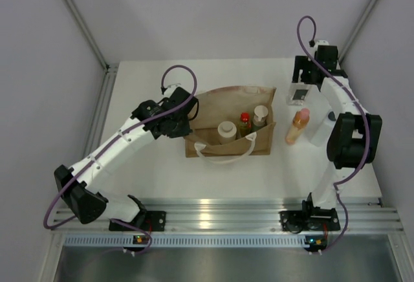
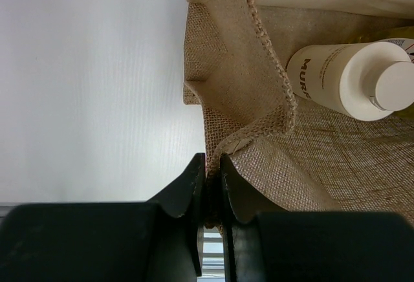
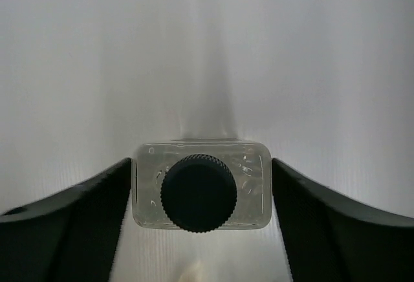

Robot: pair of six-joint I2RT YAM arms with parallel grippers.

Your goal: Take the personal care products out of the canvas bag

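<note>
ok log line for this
left hand: pinching canvas bag; right hand: on clear bottle; out: orange bottle; bagged: cream cylinder, red-capped bottle, grey bottle

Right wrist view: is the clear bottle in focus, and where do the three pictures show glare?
Right wrist: the clear square bottle is sharp, its cap ridges readable; the table behind is washed out. Left wrist: the canvas bag weave is crisp, the table beside it nearly white. Top external: even light, with glare on the aluminium rail.
</note>
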